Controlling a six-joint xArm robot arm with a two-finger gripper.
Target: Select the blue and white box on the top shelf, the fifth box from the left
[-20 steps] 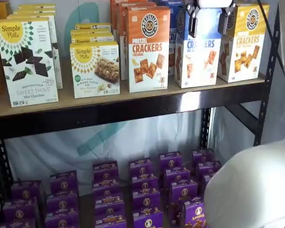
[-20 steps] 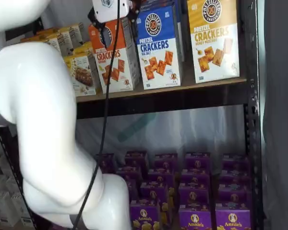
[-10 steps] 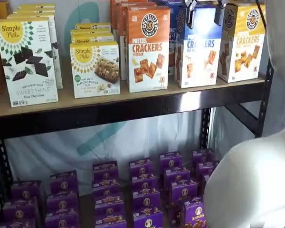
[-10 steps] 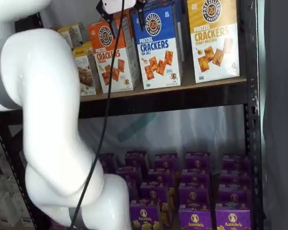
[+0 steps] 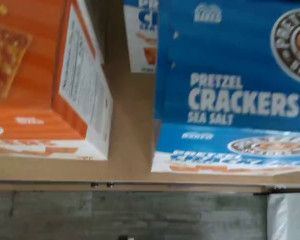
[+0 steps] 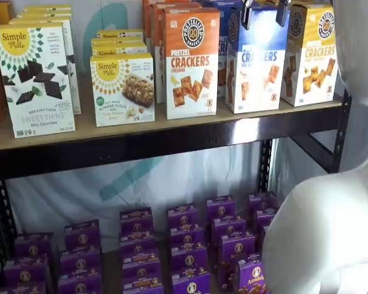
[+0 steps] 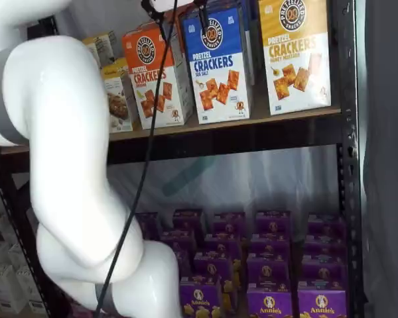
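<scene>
**White arm near, tool over blue and white box**

White arm [image 7: 66,165] fills foreground in both shelf views. Behind it, the top shelf [image 6: 172,131] carries the boxes. The blue and white box [image 6: 256,58] stands upright at the front edge, between the orange cracker box [image 6: 192,61] and the yellow cracker box [image 6: 311,54], apart from both. Tool [image 6: 265,11] hangs from the view's upper edge: two black fingers [image 6: 247,13] set wide apart, straddling the box top, not clenched. Wrist view: box lettering [image 5: 242,102] reads "PRETZEL CRACKERS SEA SALT".
</scene>
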